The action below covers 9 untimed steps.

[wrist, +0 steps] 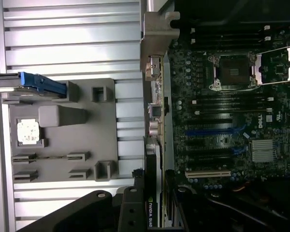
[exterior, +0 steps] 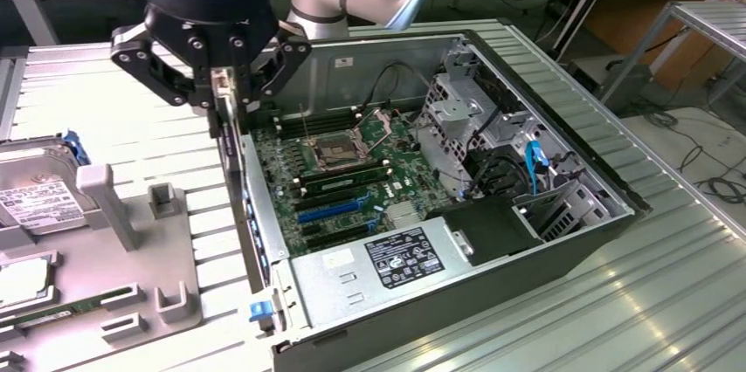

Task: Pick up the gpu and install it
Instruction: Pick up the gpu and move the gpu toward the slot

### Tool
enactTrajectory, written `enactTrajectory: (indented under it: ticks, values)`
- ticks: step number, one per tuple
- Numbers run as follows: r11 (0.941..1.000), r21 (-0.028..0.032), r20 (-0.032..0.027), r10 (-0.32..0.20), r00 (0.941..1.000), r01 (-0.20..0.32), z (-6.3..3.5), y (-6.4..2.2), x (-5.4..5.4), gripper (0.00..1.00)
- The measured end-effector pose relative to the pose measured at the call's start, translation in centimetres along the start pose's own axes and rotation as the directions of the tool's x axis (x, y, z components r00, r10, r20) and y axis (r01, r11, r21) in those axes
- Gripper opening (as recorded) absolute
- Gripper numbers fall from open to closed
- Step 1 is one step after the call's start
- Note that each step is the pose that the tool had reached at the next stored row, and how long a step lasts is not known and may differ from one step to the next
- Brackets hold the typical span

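At the exterior view's left edge of the open computer case [exterior: 589, 237], the gripper [exterior: 222, 84] hung over the case's rear wall with its fingers closed on the gpu [exterior: 223, 123]; the card showed as a thin upright strip dropping from between the fingers, edge-on to the camera. In the wrist view the gripper [wrist: 152, 181] had the gpu [wrist: 150, 212] pinched between its two dark fingers [wrist: 131, 208], and white lettering ran along the card's narrow edge; the card lay in line with the case wall, between the grey holder [wrist: 63, 130] and the motherboard [wrist: 222, 121]. It was not seated; the blue slots [exterior: 332, 210] and the white slot [wrist: 208, 173] lay bare, just beside the card in the wrist view. The processor socket [exterior: 332, 152] sat open near the middle of the motherboard [exterior: 390, 182], and the power supply [exterior: 390, 258] with its black label filled the near corner of the case. Outside the case, on the exterior view's left, the grey holder [exterior: 175, 250] rested on the slatted metal table [exterior: 652, 302]; a hard drive [exterior: 35, 202] with a white label stood at its far left, and a narrow green memory stick [exterior: 58, 311] lay near its front edge; both were well apart from the gripper.
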State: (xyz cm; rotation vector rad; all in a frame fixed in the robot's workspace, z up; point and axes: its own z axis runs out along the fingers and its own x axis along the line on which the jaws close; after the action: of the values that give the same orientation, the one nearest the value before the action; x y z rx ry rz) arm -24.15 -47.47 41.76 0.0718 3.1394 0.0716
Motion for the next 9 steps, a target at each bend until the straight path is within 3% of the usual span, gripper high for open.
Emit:
enactTrajectory:
  ticks: [7,9]
  values:
    - [1.0,0.0001,-0.0009,0.0,1.0,0.0,0.0,0.09,-2.0,0.27]
    - [1.0,0.0001,-0.0009,0.0,1.0,0.0,0.0,0.09,-2.1,0.27]
